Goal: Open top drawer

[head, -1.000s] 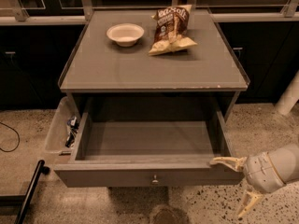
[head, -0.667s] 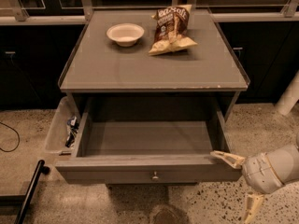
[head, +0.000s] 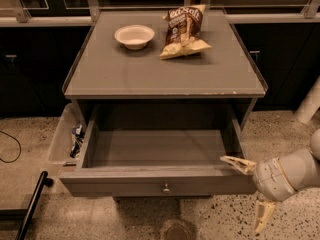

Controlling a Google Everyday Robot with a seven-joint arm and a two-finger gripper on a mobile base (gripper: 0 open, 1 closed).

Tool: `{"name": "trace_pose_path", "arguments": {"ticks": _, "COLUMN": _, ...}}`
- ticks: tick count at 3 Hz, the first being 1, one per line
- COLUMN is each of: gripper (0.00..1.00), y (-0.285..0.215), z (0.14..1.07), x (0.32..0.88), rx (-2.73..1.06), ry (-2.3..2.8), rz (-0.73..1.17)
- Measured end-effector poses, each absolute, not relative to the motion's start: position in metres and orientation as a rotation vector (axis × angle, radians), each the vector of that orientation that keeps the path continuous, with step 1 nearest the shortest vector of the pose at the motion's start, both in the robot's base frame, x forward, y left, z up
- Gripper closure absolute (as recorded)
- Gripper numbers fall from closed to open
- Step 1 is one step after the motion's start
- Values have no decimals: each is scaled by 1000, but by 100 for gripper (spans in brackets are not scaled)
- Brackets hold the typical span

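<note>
A: Logged top drawer (head: 155, 149) first: stands pulled well out of the cabinet (head: 165, 79), just up and left of the gripper (head: 240, 195); shows a bare grey box interior; carries its round knob (head: 165, 187) at front centre, further left of the gripper

B: Confirmed; reads as open, so judged to be at the last step, letting go and clearing off. State of the gripper?

A: Spread wide, pinching nothing; rests the upper finger (head: 236, 163) at the drawer's right front corner, touching or just clear, cannot tell which; points the lower finger (head: 262, 218) down at the speckled floor (head: 220, 219)

B: Next move, as a judgement only: calls for backing straight away from the drawer front, minding that corner so as not to nudge the drawer back in

A: Also noted, well above and left of the gripper on the cabinet top: white bowl (head: 134, 35) and chip bag (head: 184, 31), near each other; far left of the gripper, beside the drawer, a plastic bin (head: 61, 140)
</note>
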State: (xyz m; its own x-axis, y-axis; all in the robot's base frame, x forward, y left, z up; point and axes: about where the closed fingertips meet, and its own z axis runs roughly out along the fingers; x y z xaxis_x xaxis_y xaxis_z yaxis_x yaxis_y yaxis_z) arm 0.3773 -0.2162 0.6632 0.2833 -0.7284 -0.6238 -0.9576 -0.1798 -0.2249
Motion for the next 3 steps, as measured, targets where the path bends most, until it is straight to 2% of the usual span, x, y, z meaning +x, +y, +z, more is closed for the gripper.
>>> {"name": "trace_pose_path", "arguments": {"ticks": 3, "gripper": 0, "y": -216, "z": 619, "x": 413, "rx": -2008, "ry": 1649, "rz": 420}}
